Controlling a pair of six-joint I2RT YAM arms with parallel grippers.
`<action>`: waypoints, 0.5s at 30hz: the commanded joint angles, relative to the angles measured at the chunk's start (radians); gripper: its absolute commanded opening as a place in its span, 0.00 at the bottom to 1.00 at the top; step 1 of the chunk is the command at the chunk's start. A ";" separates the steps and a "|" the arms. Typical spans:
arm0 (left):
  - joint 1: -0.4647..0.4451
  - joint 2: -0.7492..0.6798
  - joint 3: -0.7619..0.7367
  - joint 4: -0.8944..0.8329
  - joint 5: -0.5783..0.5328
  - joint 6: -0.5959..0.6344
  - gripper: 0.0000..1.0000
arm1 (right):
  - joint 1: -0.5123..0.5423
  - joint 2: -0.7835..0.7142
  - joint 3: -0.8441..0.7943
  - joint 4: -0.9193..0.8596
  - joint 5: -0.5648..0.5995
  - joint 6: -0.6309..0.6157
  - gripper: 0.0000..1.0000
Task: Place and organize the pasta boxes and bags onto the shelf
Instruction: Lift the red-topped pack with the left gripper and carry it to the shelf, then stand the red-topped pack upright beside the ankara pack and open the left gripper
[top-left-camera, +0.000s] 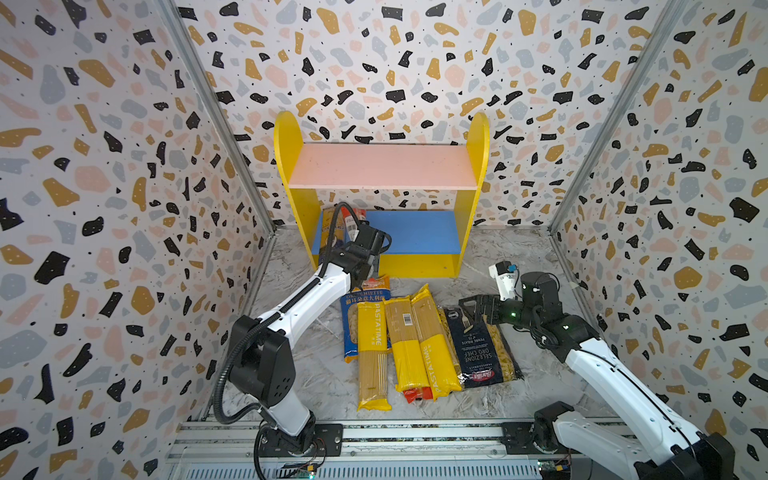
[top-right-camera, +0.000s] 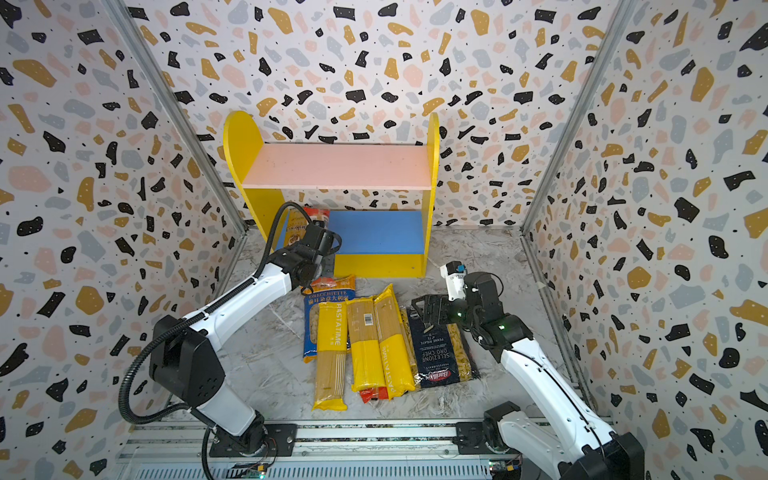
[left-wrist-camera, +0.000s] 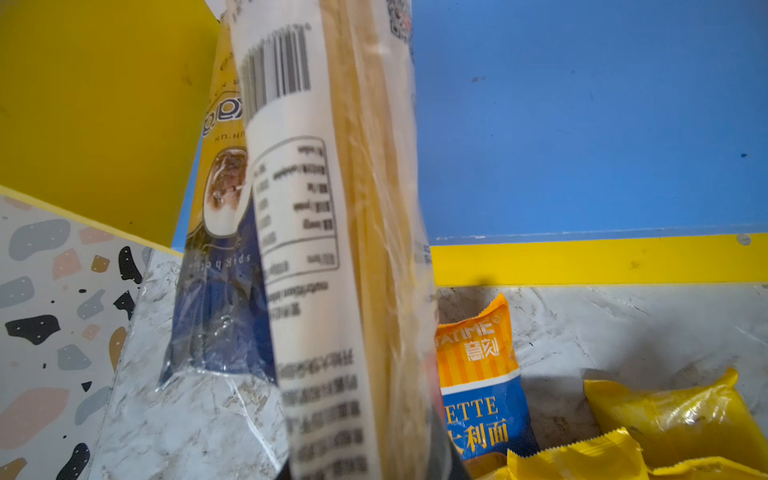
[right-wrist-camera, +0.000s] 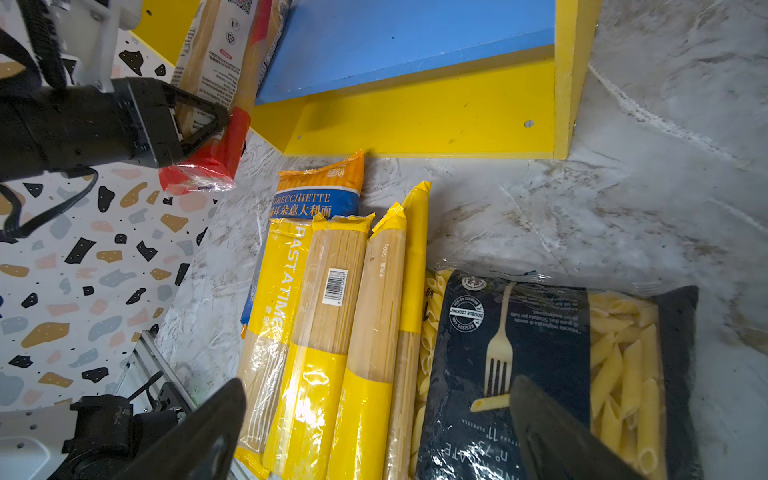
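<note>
The left claw (right-wrist-camera: 199, 124) pinches a red-ended spaghetti pack (right-wrist-camera: 216, 62) near its red end. It holds the pack lengthwise so that the far end reaches ahead of the claw over the blue lower board (top-left-camera: 415, 232) of the shelf (top-left-camera: 291, 166). The low grip probably lets the long, narrow pack slide in end-first under the pink upper board (top-left-camera: 382, 166), which is bare. Whether the pack's far end touches the blue board cannot be made out. Just beside the held pack, on the side away from the right arm, a dark blue and gold pack (left-wrist-camera: 220, 249) lies against the yellow side panel (left-wrist-camera: 104, 104). Its near end overhangs the board's front edge, which suggests the long packs are being lined up side by side from that corner. The right claw (top-left-camera: 467, 307) hangs spread wide with nothing between its fingers. It is directly above the far end of the navy Barilla bag (top-left-camera: 482, 353), seemingly posed to take that wide bag next. Beside that claw, toward the left arm, three yellow spaghetti packs (top-left-camera: 405, 345) lie in a row on the marble table (top-left-camera: 519, 249). A red pack end peeks out from under them, and the Orecchiette bag (right-wrist-camera: 316, 199) is partly buried beneath the row. All of these wait in front of the shelf, below and behind the left claw.
</note>
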 joint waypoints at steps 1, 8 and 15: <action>0.024 0.003 0.104 0.155 -0.029 0.043 0.00 | -0.010 0.001 0.039 0.017 -0.023 -0.016 0.99; 0.057 0.103 0.200 0.156 -0.020 0.066 0.00 | -0.029 0.020 0.041 0.031 -0.041 -0.016 0.99; 0.086 0.158 0.227 0.190 -0.019 0.091 0.00 | -0.049 0.046 0.048 0.050 -0.080 -0.021 0.99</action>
